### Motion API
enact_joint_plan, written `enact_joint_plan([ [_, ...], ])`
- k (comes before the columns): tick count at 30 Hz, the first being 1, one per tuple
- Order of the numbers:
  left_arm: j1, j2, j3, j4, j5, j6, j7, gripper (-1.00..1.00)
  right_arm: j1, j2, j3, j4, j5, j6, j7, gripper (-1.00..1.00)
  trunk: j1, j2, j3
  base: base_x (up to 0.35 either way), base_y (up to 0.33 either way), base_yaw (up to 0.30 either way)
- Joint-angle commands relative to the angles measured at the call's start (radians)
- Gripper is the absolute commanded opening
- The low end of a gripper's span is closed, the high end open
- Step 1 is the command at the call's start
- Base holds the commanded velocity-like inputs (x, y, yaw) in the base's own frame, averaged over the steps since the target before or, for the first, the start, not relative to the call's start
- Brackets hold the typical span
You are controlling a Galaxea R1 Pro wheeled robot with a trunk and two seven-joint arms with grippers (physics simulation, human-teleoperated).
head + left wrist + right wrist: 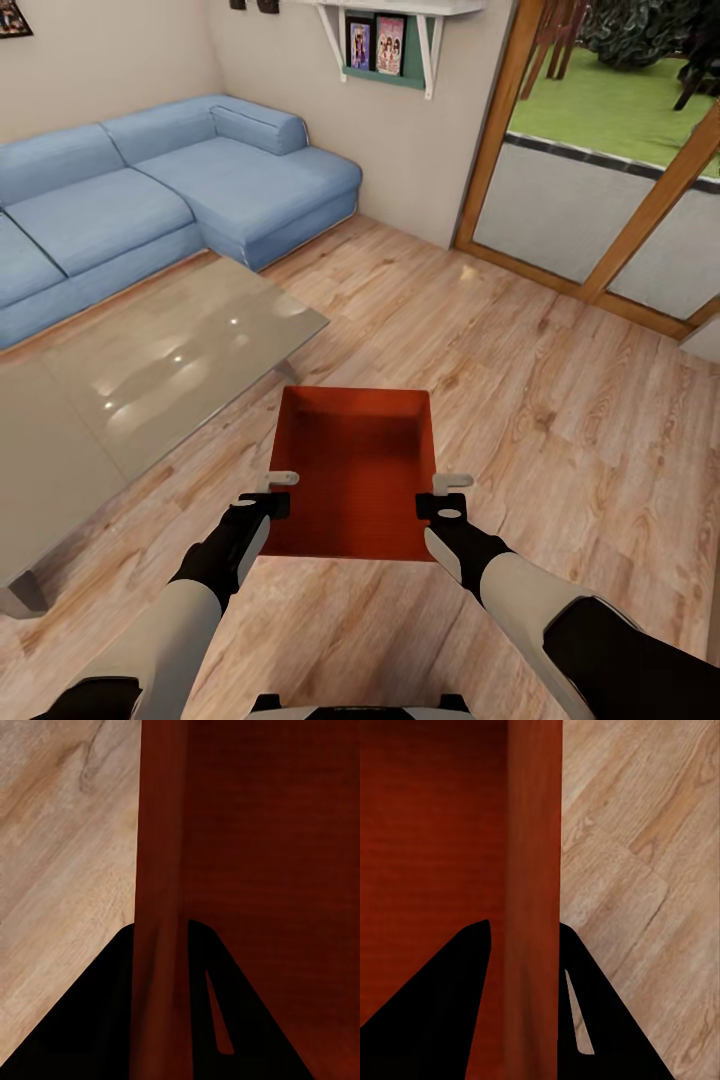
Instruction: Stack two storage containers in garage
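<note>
One storage container held over the living-room plank floor, left hand and right hand clamped on opposite walls. Carry step; next, haul to garage.

One storage container, one sofa, one glass table.

floor: light wood planks | on it: blue sofa, glass-topped table

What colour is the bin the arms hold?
Orange-red, plain, no marks; the bin shows best in the head view.
</note>
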Motion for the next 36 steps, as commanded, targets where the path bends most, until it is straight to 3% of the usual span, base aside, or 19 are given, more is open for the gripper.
enact_joint_plan([
  [1, 0.000, -0.006, 0.014, 0.000, -0.001, 0.006, -0.003, -1.00, -0.001, 0.011, -0.014, -0.007, 0.016, -0.003, -0.001, -1.00, -0.003, 0.006, 0.004, 0.000, 0.000, 0.000],
  [17, 0.000, -0.006, 0.014, 0.000, -0.001, 0.006, -0.003, -1.00, -0.001, 0.009, -0.011, -0.007, 0.016, -0.005, -0.001, -1.00, -0.065, 0.118, 0.072, 0.000, 0.000, 0.000],
  [36, 0.000, -0.006, 0.014, 0.000, -0.001, 0.006, -0.003, -1.00, -0.001, 0.009, -0.011, -0.007, 0.016, -0.005, -0.001, -1.00, -0.065, 0.118, 0.102, 0.000, 0.000, 0.000],
])
